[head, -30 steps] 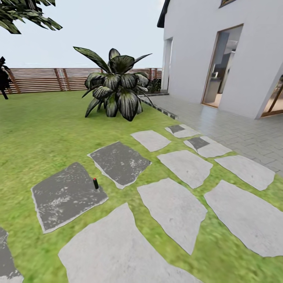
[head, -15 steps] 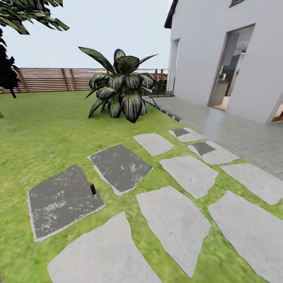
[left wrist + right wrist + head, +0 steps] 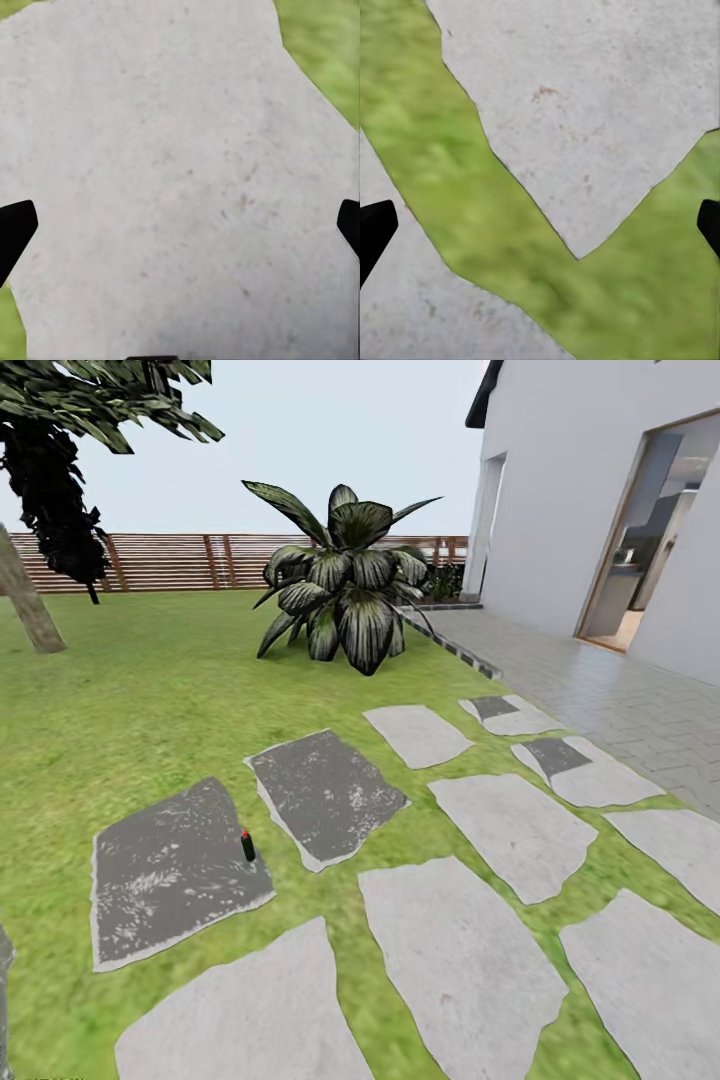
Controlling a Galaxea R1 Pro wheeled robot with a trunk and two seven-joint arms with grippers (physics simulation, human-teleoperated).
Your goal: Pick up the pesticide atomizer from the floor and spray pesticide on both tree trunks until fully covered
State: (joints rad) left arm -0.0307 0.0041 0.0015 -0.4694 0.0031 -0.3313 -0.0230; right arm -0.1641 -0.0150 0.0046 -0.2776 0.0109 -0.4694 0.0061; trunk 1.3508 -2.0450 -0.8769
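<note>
Head view | pesticide atomizer (image 3: 246, 846) upright on dark stepping stone (image 3: 170, 870) edge

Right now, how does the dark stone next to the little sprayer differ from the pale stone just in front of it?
The dark stepping stone is charcoal grey with white speckles; the pale stepping stone is plain light grey. The pesticide atomizer stands upright at the dark one's edge, while the pale one is bare and runs off the picture's bottom. Both lie flat, ringed by grass.
</note>
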